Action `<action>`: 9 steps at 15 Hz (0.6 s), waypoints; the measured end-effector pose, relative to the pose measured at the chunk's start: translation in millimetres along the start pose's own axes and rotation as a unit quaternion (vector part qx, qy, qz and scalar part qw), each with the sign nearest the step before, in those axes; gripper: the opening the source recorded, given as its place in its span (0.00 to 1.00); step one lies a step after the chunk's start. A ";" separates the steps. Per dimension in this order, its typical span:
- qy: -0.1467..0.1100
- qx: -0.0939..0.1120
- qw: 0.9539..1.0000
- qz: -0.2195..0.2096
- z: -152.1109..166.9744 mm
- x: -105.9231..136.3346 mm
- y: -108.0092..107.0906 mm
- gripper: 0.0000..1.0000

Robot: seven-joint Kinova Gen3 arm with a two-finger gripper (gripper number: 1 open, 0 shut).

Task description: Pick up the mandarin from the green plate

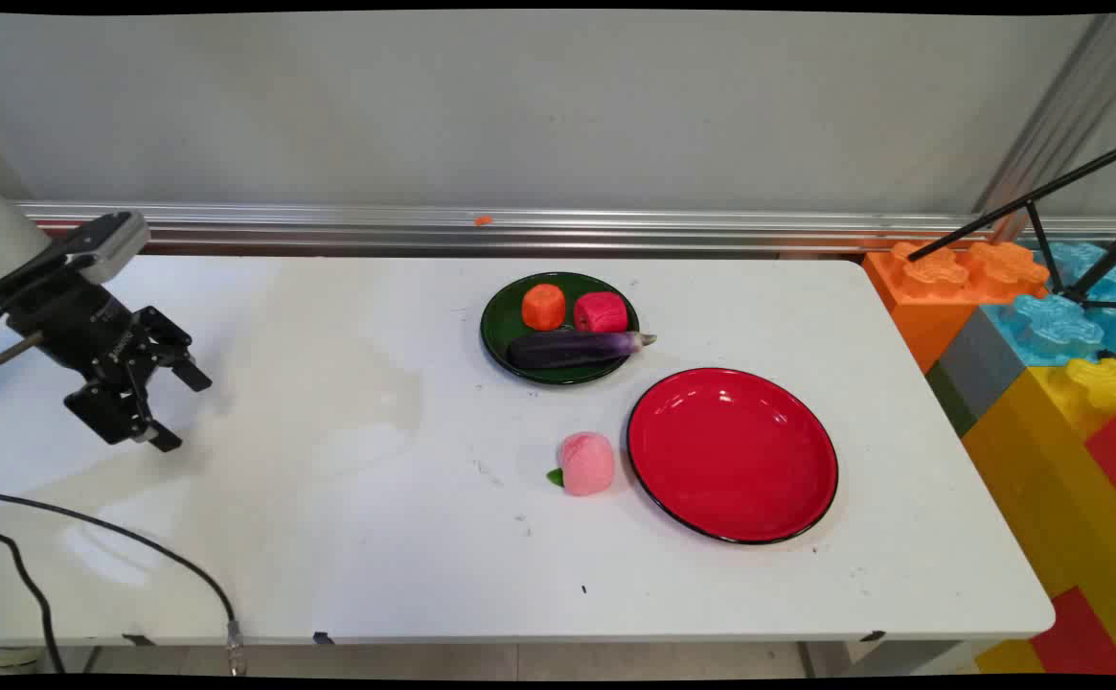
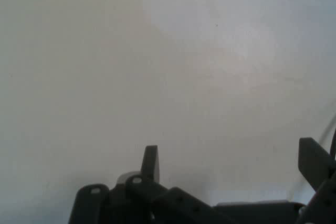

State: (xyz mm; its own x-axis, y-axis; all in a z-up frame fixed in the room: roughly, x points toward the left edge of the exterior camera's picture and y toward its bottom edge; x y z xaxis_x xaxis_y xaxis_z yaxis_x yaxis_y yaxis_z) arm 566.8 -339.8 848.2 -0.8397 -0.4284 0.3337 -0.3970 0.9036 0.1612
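Observation:
My black gripper hangs open above the table's left part, with nothing between its fingers. The hand view shows the open gripper over bare white tabletop only. Far to its right, a dark green plate carries an orange piece, a red piece and a purple eggplant lying across its front. A pink peach with a green leaf lies on the table just left of an empty red plate.
Black cables trail over the table's near left corner. Big coloured toy blocks stand past the table's right edge, with a black tripod above them. A metal rail runs along the wall behind.

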 end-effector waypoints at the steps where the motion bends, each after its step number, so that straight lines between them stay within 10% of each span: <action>1: 0.002 0.001 1.000 -0.001 0.3 0.6 0.1 1.00; 9: 0.025 0.012 1.000 -0.015 0.3 18.4 -2.3 1.00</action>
State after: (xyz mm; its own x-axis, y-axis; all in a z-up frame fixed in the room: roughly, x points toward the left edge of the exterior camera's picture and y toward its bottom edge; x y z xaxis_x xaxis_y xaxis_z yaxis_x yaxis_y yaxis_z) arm 552.2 -349.7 853.6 -0.8081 -0.4545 0.3748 -0.4311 0.8898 0.1494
